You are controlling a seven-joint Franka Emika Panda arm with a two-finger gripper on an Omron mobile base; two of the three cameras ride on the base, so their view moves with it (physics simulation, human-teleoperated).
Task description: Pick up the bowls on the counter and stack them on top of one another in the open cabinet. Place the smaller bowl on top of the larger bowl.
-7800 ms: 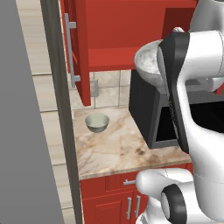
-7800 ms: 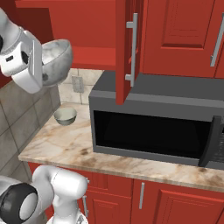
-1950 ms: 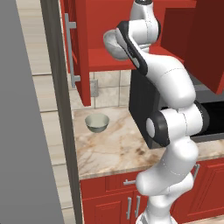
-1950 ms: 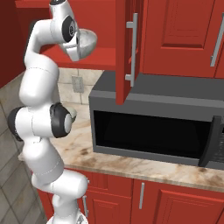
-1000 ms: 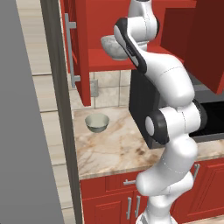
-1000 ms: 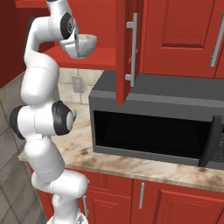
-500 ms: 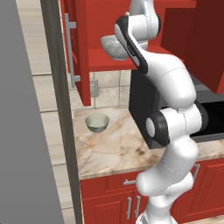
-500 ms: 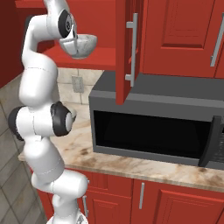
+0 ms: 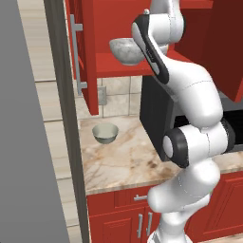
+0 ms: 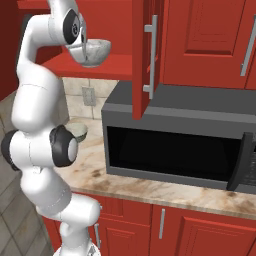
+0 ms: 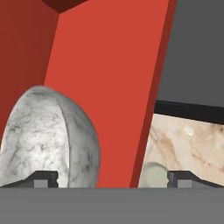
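The open cabinet [image 9: 142, 28] hangs over the far left of the counter [image 9: 137, 163], its door [image 9: 83, 52] swung toward us and a dark microwave [image 10: 175, 145] just to its right. The white arm [image 9: 190, 118] reaches up from below to the cabinet's red shelf [image 9: 118, 70]. The larger bowl [image 9: 126, 50] sits on that shelf near its front edge, upright, with the hand right beside it. Seen from the hand, the pincer [image 11: 113, 178] stands spread wide, one tip in front of the marbled bowl's [image 11: 48, 140] wall and the other far off over the counter; it clamps nothing, and whether a tip touches the bowl I cannot tell. The smaller bowl [image 9: 105, 133] rests on the counter, far back near the tiled wall, below the cabinet and left of the microwave.
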